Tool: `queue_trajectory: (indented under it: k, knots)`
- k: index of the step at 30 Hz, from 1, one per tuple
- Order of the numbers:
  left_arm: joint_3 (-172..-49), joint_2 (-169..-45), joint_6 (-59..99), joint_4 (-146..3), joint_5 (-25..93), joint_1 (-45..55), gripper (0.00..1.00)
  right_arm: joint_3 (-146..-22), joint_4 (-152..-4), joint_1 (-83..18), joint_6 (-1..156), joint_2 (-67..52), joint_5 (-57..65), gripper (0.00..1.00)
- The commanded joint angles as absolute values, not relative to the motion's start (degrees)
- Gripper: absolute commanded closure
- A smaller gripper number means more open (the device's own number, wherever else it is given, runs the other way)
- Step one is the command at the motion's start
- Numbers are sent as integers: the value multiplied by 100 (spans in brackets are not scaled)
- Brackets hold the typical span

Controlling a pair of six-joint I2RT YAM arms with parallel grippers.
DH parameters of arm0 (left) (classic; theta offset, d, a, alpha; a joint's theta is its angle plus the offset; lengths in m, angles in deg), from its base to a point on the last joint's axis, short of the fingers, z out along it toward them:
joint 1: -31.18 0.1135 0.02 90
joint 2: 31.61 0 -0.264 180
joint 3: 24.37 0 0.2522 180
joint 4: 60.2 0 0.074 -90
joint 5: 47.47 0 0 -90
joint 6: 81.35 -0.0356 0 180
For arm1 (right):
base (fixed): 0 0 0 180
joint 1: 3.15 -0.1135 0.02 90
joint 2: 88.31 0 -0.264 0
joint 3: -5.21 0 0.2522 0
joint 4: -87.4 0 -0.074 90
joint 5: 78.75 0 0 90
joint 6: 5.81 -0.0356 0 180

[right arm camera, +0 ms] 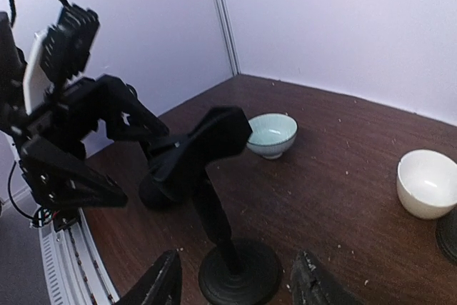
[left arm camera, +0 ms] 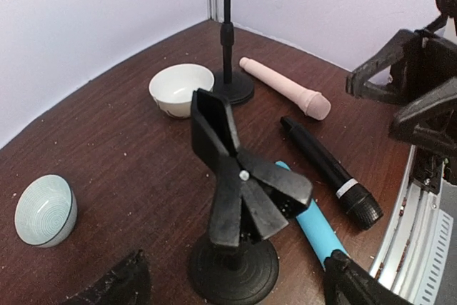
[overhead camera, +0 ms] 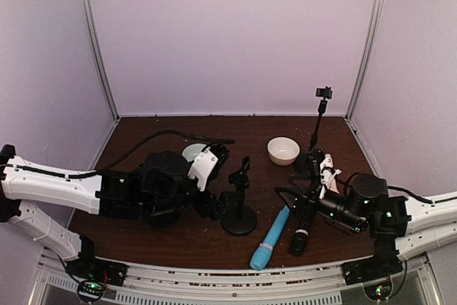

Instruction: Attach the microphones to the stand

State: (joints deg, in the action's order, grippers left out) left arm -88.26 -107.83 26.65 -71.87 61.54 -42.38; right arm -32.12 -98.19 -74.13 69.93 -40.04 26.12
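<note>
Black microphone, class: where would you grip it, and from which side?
Probably mid-handle on the black microphone, from straight above, fingers across its width. It lies flat on the table, the handle is slimmer than the head, and the light blue microphone lies close to the head end.

Dark brown wooden table (overhead camera: 178, 248), crumb-speckled; pale lilac walls (overhead camera: 228, 33); silver corner posts (overhead camera: 96, 41); soft even light
</note>
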Motion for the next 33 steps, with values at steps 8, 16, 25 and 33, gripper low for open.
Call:
queue_trajectory:
  k: [8, 16, 25, 33]
  knots:
    - [-11035, -11934, 3791, -9102, 6691, -4291, 15, -3153, -8781, -7399, 6516, -4104, 3063, 45]
    - [-11755, -12391, 3849, -10199, 6973, -4282, 29, -3126, -8547, -7397, 6407, -4127, 2996, 44]
    - [-11816, -12287, 2672, -10226, 5526, -3741, 54, -2961, -8631, -7399, 6319, -4256, 2951, 43]
    - [-11894, -12064, 180, -10602, 2981, -2783, 57, -2839, -8703, -7399, 6308, -4317, 2922, 43]
